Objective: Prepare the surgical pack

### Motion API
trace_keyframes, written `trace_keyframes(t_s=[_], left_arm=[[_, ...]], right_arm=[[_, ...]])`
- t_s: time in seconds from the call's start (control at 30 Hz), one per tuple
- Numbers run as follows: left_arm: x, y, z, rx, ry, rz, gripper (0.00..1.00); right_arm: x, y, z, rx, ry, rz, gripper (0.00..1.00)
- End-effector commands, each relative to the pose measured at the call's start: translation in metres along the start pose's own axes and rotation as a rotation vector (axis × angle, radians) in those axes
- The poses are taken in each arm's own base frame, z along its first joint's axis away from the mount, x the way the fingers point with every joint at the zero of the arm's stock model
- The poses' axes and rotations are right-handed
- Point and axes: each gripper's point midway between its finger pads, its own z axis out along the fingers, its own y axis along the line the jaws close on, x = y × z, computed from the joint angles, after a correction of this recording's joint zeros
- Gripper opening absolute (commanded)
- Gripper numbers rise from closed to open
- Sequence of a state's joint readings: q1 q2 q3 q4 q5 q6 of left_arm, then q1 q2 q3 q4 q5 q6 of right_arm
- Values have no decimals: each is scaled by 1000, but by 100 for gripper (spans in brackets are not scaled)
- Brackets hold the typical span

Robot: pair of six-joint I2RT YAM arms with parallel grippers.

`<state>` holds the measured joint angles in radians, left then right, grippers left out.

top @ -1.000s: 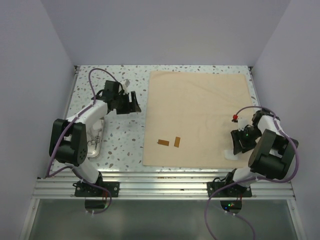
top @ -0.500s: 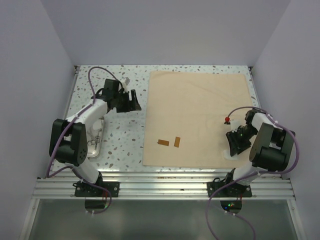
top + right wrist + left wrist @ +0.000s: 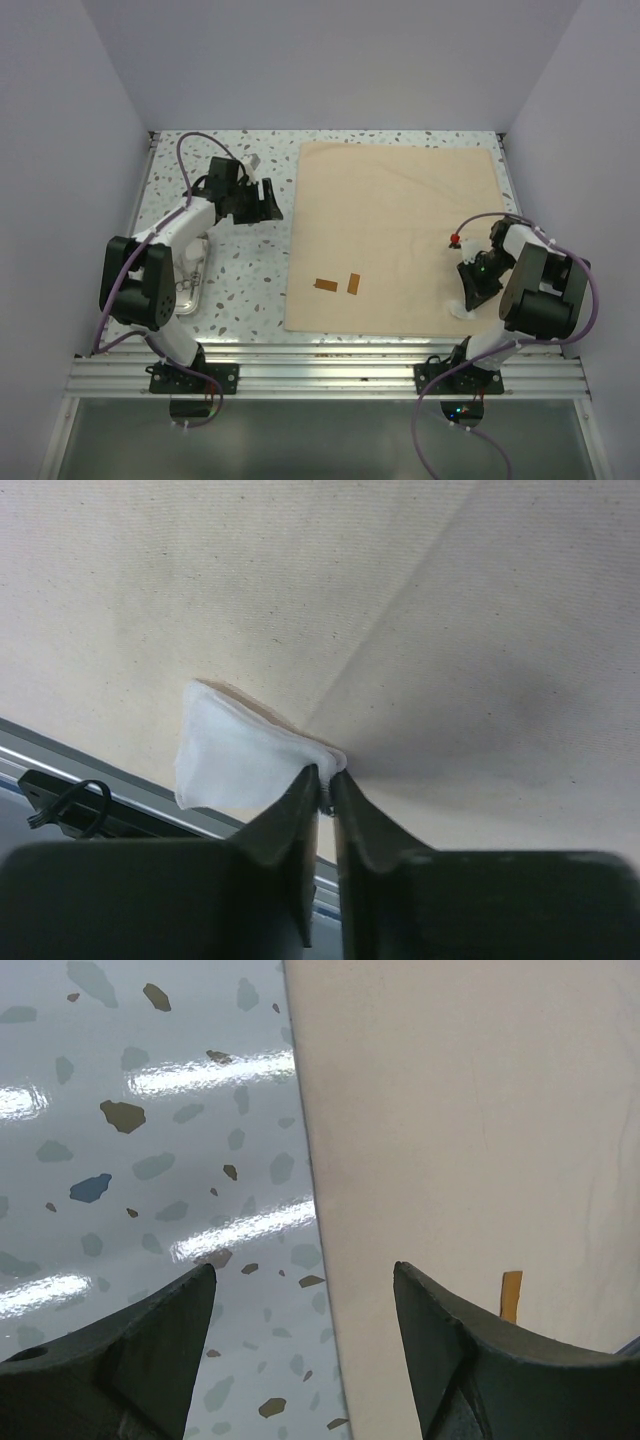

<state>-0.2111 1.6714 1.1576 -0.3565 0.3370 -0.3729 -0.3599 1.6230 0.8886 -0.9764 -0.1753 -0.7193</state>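
The right end effector [image 3: 328,778] has pinched shut on a corner of the white gauze pad [image 3: 235,755]. A second ago its fingers were wider apart. The pad is at the near right corner of the tan cloth [image 3: 390,230], which lies flat on the table [image 3: 245,290]. The left end effector [image 3: 302,1278] has stayed where it was, over the cloth's left edge. Its fingers are spread wide and hold nothing. Two brown strips [image 3: 327,285] lie on the cloth near its front edge.
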Motion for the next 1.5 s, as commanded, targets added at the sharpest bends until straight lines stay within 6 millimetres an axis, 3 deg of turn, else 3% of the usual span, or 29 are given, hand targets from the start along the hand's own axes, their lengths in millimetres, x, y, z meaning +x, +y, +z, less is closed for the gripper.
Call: trace_keyframes(t_s=[0.0,0.07,0.53,0.73,0.87,1.0,1.27,1.47], left_arm=[[-18,-10,-2,27,-43,42,76],[-20,-11,-4,28,-48,44,76],[-22,-12,-14,9,-86,-6,75],[-22,-30,-18,73,-97,-2,76],[-21,-53,-22,165,-104,5,76],[-16,-83,-27,279,-104,31,77],[-10,-133,-48,541,-152,117,77],[-12,-173,-72,692,-209,194,79]], right_arm=[[-8,2,-4,-7,-34,-19,7],[-8,3,-5,-7,-39,-21,0],[-37,9,-50,25,-230,-42,0],[-47,7,-67,85,-299,-45,0],[-64,19,-80,94,-378,-48,0],[-87,50,-87,101,-359,-202,0],[-150,114,-118,-104,-485,-217,0],[-173,177,-124,-255,-508,-328,0]])
